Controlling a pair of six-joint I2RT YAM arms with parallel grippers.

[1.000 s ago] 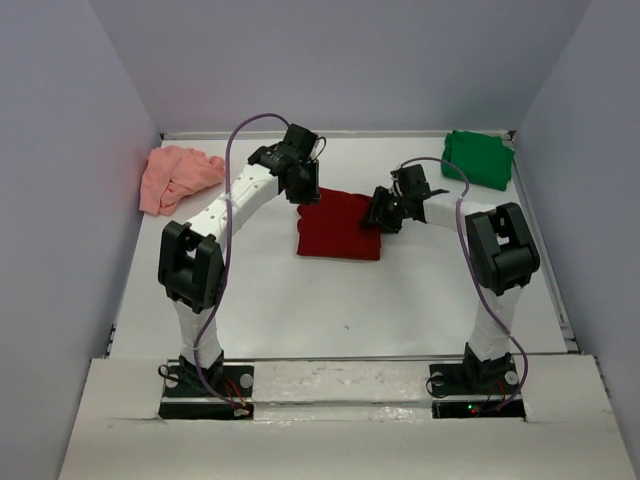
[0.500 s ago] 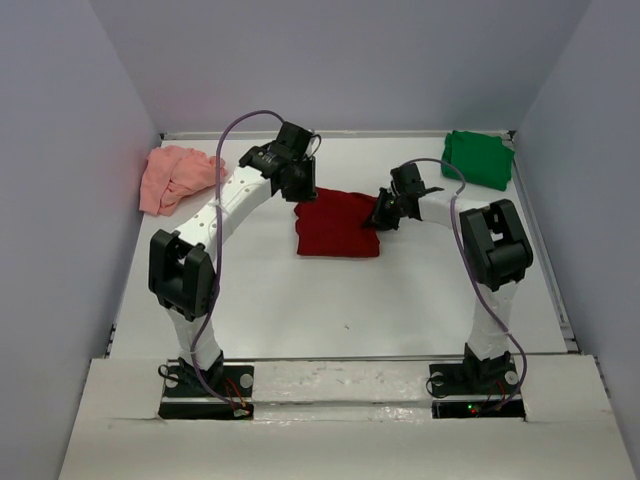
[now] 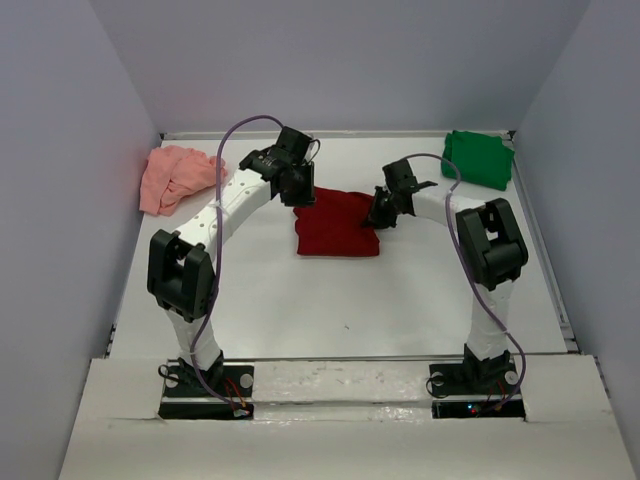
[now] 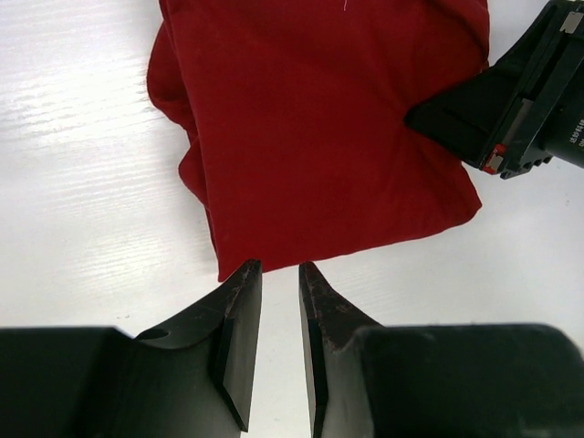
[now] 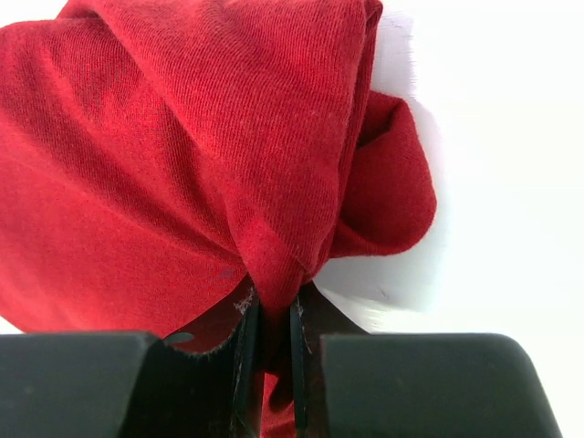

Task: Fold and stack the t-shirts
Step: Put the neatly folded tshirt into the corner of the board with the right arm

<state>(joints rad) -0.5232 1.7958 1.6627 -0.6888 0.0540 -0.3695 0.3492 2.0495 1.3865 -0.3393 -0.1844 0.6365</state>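
Note:
The dark red t-shirt (image 3: 336, 226) lies folded at mid-table, also filling the left wrist view (image 4: 319, 137) and right wrist view (image 5: 182, 155). My right gripper (image 3: 380, 214) (image 5: 271, 310) is shut on a pinched fold at its right edge, and shows in the left wrist view too (image 4: 511, 105). My left gripper (image 3: 300, 192) (image 4: 276, 272) hovers just off the shirt's back left corner, jaws narrowly open with only table between them. The salmon-pink t-shirt (image 3: 175, 178) lies crumpled at back left. The green t-shirt (image 3: 478, 158) sits folded at back right.
Grey walls close in the white table (image 3: 340, 300) on three sides. A raised lip runs along the table's right edge (image 3: 560, 310). Both arm bases stand at the near edge.
My right gripper closed on the red shirt's right edge and shifted slightly toward the back. The left arm drew a little to the left, its jaws unchanged.

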